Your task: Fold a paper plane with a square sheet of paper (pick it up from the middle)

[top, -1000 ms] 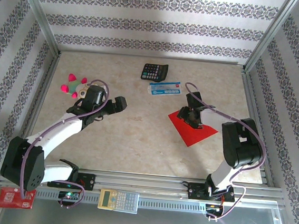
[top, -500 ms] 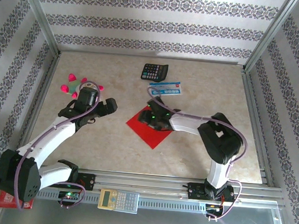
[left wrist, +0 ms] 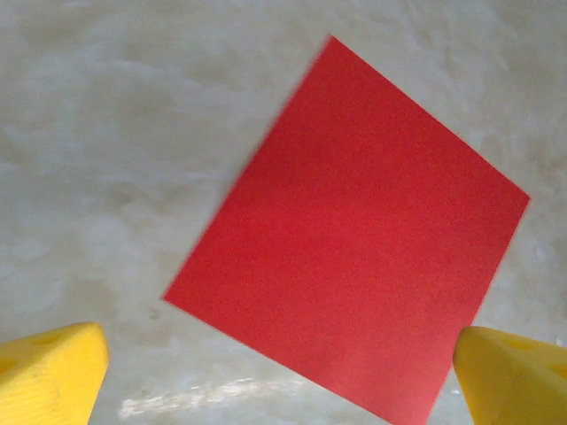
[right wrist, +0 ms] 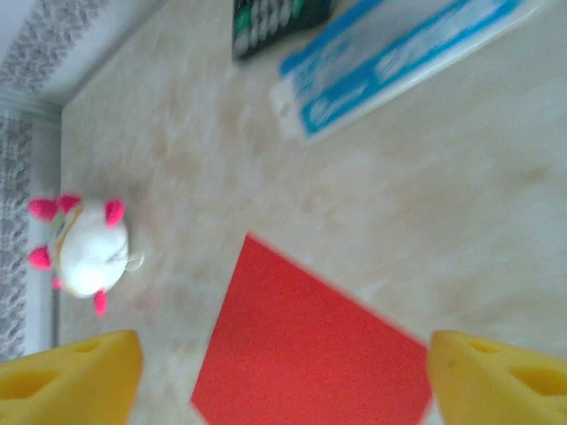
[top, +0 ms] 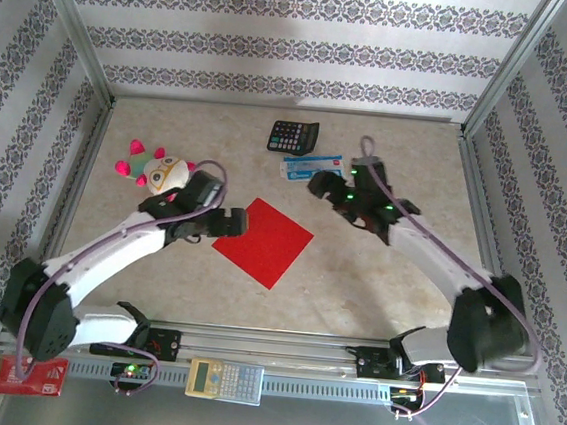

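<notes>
The square sheet of paper [top: 262, 243] is bright red and lies flat and uncreased on the table's middle, turned like a diamond. The paper plane is out of view. My left gripper [top: 230, 222] hovers open at the sheet's left corner. In the left wrist view the sheet [left wrist: 354, 239] sits ahead of the yellow fingertips [left wrist: 49, 372], with nothing between them. My right gripper [top: 318, 186] is open, raised behind and right of the sheet. Its wrist view has the sheet [right wrist: 310, 354] below between its wide-apart fingertips [right wrist: 500, 376], untouched.
A black calculator [top: 293, 135] and a blue-and-white packet [top: 312, 167] lie behind the sheet. A white plush toy with pink tips [top: 157, 168] sits at the left. A pale calculator [top: 225, 379] and a red printed packet [top: 29, 374] rest by the front rail.
The right gripper slid the sheet left to the middle, then opened and lifted away. The left arm shifted slightly to the sheet's left corner.
</notes>
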